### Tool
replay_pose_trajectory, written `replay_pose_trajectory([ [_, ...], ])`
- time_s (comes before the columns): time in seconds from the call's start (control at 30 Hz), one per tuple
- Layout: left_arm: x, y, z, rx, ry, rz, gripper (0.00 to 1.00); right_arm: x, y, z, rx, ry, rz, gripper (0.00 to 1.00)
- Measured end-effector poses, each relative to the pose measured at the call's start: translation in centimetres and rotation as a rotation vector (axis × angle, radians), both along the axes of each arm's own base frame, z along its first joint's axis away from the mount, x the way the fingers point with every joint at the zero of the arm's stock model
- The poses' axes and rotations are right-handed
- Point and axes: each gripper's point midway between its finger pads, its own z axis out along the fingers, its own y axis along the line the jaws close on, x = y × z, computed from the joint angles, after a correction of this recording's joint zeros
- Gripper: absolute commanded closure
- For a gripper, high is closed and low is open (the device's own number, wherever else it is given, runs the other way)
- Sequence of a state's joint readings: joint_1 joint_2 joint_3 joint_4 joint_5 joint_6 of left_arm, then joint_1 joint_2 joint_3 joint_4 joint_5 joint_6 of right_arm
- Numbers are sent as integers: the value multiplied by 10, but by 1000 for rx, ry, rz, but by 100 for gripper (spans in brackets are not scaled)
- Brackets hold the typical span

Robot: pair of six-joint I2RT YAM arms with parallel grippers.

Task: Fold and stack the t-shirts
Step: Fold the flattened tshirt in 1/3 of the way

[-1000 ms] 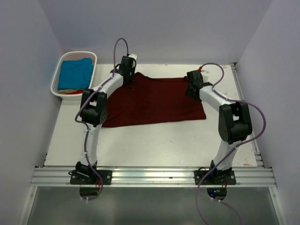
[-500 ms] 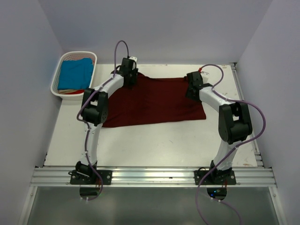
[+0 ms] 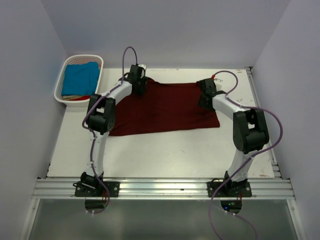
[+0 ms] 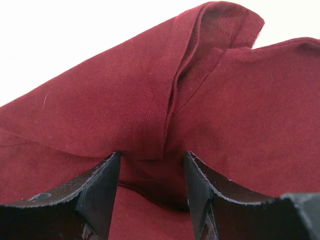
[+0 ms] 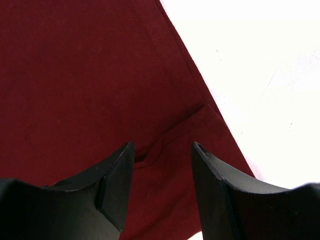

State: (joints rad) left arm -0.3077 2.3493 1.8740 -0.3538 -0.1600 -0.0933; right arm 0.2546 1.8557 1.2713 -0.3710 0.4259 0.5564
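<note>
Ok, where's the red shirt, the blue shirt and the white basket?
Maroon t-shirt (image 3: 165, 107): top view, middle of the spread cloth.
Blue t-shirt (image 3: 80, 79): top view, middle of the bundle lying in the basket.
White basket (image 3: 82, 58): top view, its far rim.

A maroon t-shirt (image 3: 165, 107) lies spread on the white tabletop (image 3: 150, 150). The left gripper (image 3: 138, 86) is over its far left corner, the right gripper (image 3: 204, 97) over its far right edge. A turquoise t-shirt (image 3: 80, 79) fills the white basket (image 3: 84, 59), far left.
</note>
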Motion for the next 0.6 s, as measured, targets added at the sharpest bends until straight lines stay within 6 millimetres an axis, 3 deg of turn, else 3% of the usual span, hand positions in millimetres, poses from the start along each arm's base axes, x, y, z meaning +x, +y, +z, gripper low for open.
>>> replay_pose_trajectory([
  [0.23,2,2,3,9,-10,6,49,0,0,-1,2,-1,1,52],
  [0.47,16,0,24,1,-66,14,52,-3,0,-4,0,4,3,60],
  [0.6,17,0,25,1,-72,15,54,-2,0,-4,1,2,3,64],
])
